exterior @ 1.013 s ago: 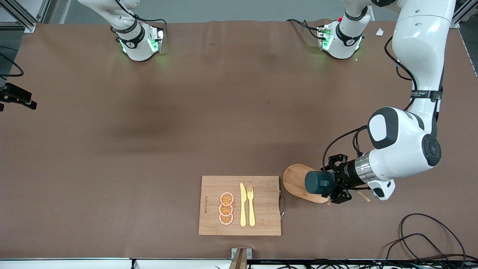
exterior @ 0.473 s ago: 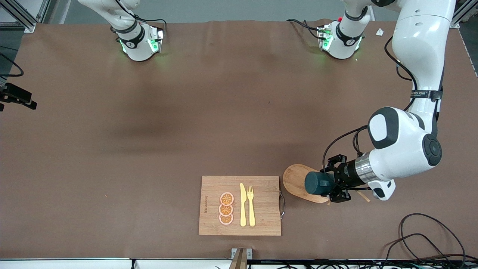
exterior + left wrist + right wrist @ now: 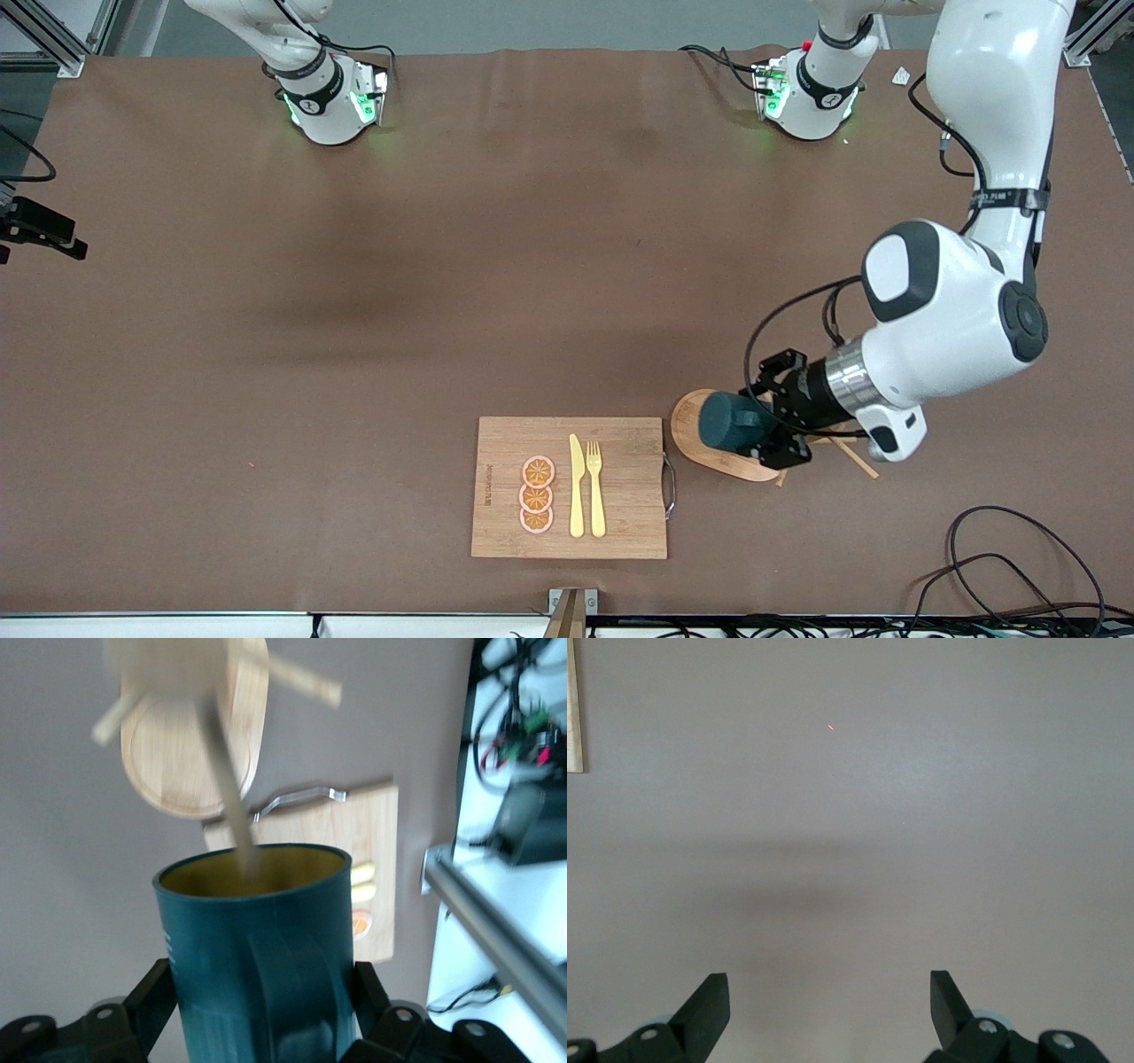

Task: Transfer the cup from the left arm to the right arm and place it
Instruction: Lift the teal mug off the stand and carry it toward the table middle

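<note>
My left gripper (image 3: 760,418) is shut on the dark teal cup (image 3: 726,424), one finger on each side of its body. The cup is held on its side, high over the oval wooden base of a mug stand. The left wrist view shows the cup (image 3: 257,939) filling the jaws of the left gripper (image 3: 261,1005), its handle toward the camera and its yellow inside visible at the rim. A pale wooden peg of the mug stand reaches into the cup's mouth. My right gripper (image 3: 830,1001) is open over bare brown table; it shows at the far left edge of the front view.
A wooden cutting board (image 3: 500,443) with a metal handle lies beside the mug stand, toward the right arm's end. On it are a yellow knife (image 3: 576,486), a yellow fork (image 3: 595,487) and three orange slices (image 3: 537,495). The wooden pegs of the mug stand stick out under the left wrist. Cables (image 3: 1001,549) trail nearby.
My left gripper closed on the cup, then carried it a little toward the right arm's end, over the oval base of the mug stand. The right arm has not moved.
</note>
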